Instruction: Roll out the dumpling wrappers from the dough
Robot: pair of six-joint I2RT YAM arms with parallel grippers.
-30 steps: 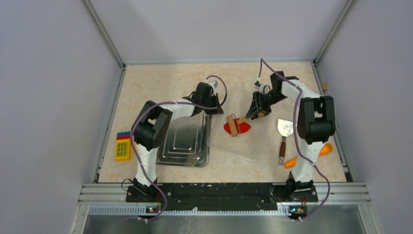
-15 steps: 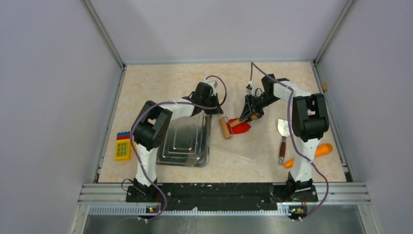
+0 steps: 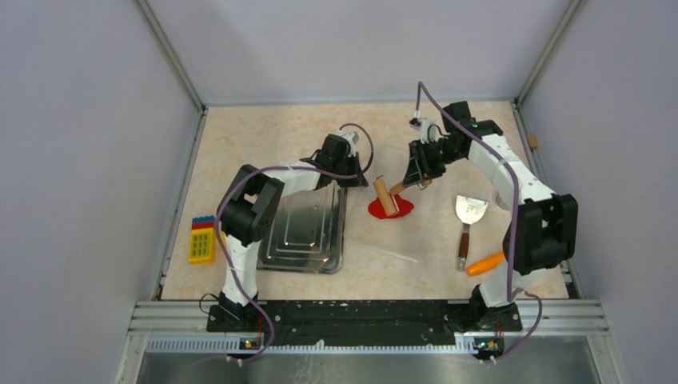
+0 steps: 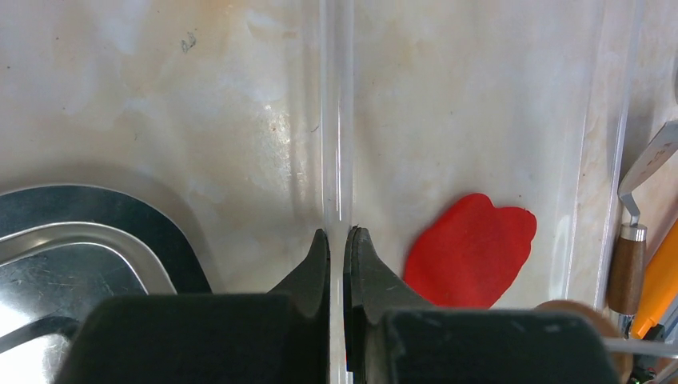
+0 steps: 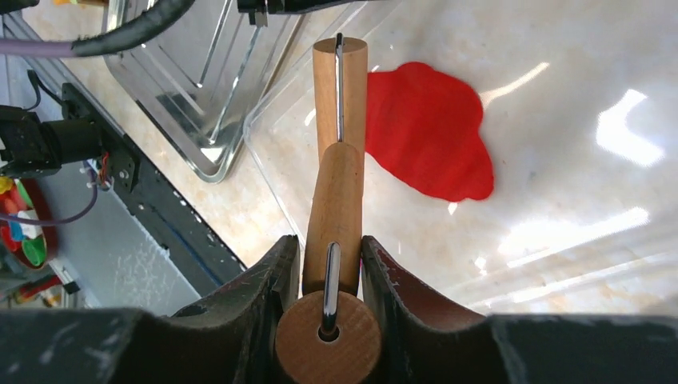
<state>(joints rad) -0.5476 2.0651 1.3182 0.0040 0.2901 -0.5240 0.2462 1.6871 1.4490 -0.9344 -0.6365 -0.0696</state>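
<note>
left hand (image 4: 337, 240) pinched shut on clear plastic sheet (image 4: 448, 120) edge | right hand (image 5: 329, 256) clamped on small wooden rolling pin (image 5: 336, 200) handle | roller over edge of flat red clay dough (image 5: 424, 132)

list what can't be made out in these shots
- Top view: the rolling pin covers the middle of the dough. The clear sheet is too faint to trace its far edges.
- Right wrist view: the rolling pin hides where the dough ends behind it.
- Left wrist view: the rolling pin is cut off by the bottom edge, the spatula and carrot by the right edge.
- Dough thickness: not readable in any view.
</note>
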